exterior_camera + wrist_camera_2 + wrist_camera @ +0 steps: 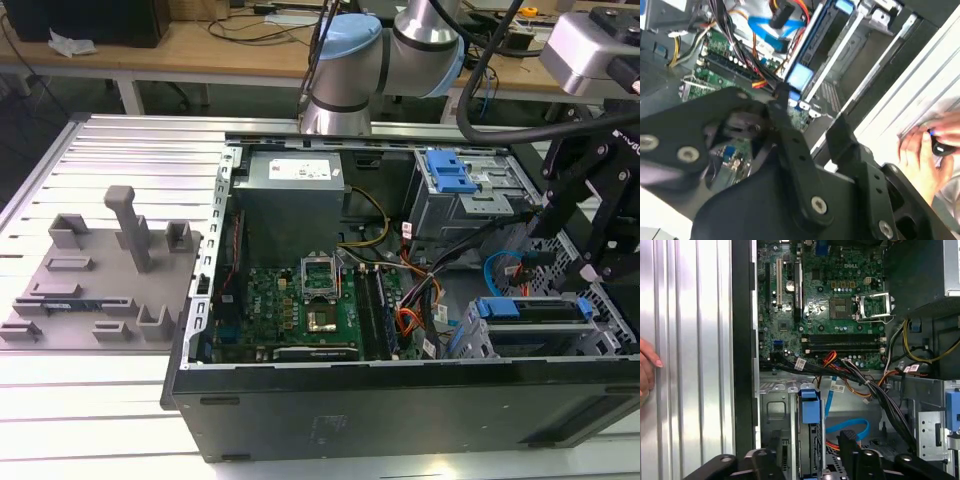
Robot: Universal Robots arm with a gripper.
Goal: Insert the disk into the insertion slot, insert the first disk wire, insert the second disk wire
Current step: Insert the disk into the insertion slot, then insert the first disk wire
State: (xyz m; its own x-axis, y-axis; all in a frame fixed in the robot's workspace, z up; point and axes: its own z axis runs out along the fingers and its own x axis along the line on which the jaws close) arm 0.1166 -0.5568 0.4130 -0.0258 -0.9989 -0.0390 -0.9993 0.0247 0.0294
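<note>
Seen from the exterior view, the open computer case (pixel 400 400) lies on its side on the ribbed metal bench (pixel 120 160). The disk (pixel 535 308) sits in the insertion slot (pixel 608 325) at the case's near corner, on the exterior view's right, with its long edge running along the case's near wall. The gripper (pixel 572 235) hangs just above it. The arm (pixel 345 60) reaches in from the bench's far edge and bends down over that corner.

In the second wrist view the gripper (pixel 810 110) points steeply down, with the disk's blue end (pixel 800 77) just past the fingertips. A person's hand (pixel 925 150) is over the bench, outside the case wall.

In the first wrist view the jaws stand apart, a finger (pixel 776 455) on either side of the disk (pixel 810 410), and as far as I can judge they are not pressing on it. The disk runs lengthwise from the motherboard (pixel 840 300) back under the wrist, so the jaws straddle its narrow width. Loose wires (pixel 860 385) lie beside the slot.
</note>
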